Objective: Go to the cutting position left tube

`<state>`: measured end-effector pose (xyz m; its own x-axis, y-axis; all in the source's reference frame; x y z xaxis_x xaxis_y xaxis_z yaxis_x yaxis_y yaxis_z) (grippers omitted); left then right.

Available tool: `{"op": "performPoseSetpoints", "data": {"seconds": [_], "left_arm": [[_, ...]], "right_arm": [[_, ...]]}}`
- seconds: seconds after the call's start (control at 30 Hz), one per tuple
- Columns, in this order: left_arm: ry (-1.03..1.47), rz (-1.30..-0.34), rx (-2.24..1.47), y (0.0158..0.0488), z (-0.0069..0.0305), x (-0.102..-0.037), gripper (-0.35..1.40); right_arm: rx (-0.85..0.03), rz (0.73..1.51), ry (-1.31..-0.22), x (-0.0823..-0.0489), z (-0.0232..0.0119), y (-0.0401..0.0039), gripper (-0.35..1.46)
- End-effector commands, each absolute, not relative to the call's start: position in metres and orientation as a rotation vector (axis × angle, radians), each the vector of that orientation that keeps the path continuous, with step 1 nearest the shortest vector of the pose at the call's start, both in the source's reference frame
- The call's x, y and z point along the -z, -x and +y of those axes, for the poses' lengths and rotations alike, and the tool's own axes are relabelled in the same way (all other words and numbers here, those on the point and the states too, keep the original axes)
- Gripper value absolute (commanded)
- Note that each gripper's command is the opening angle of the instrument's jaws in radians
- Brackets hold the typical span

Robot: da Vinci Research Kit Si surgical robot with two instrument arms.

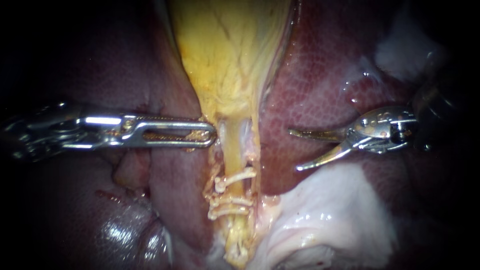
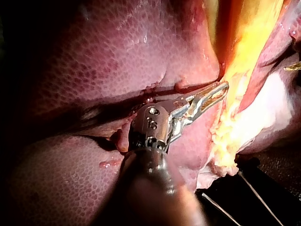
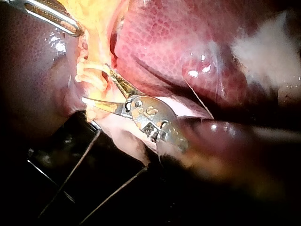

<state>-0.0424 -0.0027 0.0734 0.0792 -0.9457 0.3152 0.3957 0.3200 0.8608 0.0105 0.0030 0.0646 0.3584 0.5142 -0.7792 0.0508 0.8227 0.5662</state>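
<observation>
In both wrist views a dark, nearly black tabletop [image 3: 108, 165] is crossed by a few thin pale lines [image 3: 70, 174], with light pooling centrally and margins lost in shadow.

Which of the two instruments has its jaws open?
The right instrument: a gap shows between its jaws. The left instrument is shut on the gallbladder.

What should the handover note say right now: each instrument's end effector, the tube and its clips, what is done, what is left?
The left instrument: jaws shut on the gallbladder at its edge, holding it.
The right instrument: jaws open, over the liver, apart from the tube.
The tube runs down from the gallbladder; the clips sit across it lower down.
Done: clips on. Left: bring the open jaws to the tube; it is not yet cut.
</observation>
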Motion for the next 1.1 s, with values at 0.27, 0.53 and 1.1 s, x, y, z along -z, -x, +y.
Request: {"op": "performPoseSetpoints", "data": {"seconds": [0.27,0.53,1.1], "left_arm": [[-0.689,-1.030,1.133,0.0403,-0.0010,-0.0714,-0.35],[-0.660,-1.065,1.168,0.0357,0.0014,-0.0672,-0.35],[-0.653,-1.069,1.170,0.0345,0.0015,-0.0667,-0.35]], "right_arm": [[-0.319,1.181,-0.552,-0.0651,0.0027,-0.0107,1.43],[-0.300,1.191,-0.567,-0.0664,0.0017,-0.0117,1.43],[-0.259,1.098,-0.697,-0.0759,-0.0056,-0.0169,1.43]]}}
